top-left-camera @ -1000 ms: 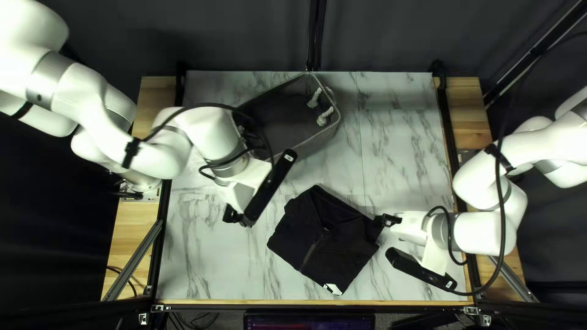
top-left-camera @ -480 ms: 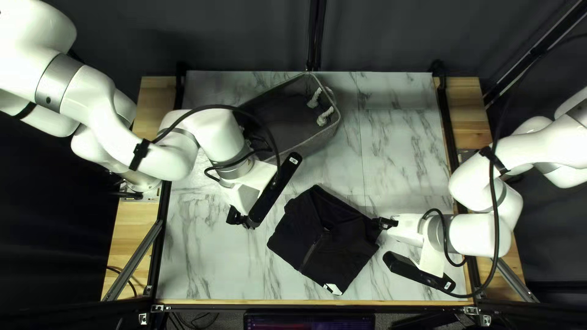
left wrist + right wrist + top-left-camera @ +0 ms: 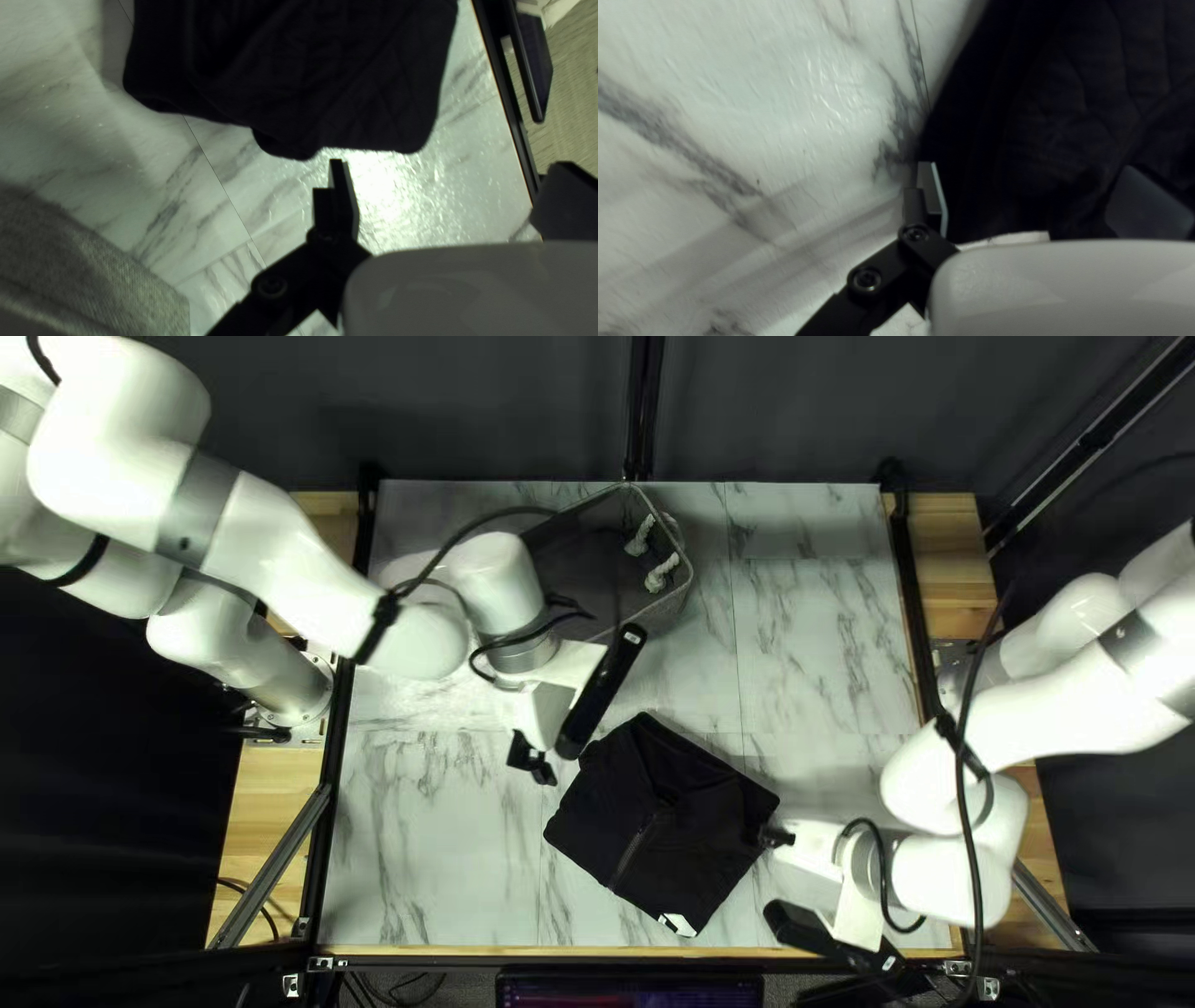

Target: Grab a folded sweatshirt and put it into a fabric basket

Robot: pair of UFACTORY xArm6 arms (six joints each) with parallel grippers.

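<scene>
Tabletop (image 3: 822,647) veined like marble, folded sweatshirt (image 3: 685,846) on top, dark curtain (image 3: 498,411) behind.

Your left arm (image 3: 289,558) and right arm (image 3: 1058,709) are glossy white and rounded, with grey bands (image 3: 197,508), black straps (image 3: 376,629) and black cables (image 3: 969,834). Each carries a black, round-ended bar (image 3: 601,691) with a pale label. Your black gripper links (image 3: 890,264) have round screws (image 3: 867,279).

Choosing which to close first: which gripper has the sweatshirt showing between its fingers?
The right gripper: black sweatshirt shows between its open fingers. The left gripper is open too, but the sweatshirt lies ahead of its fingers.
</scene>
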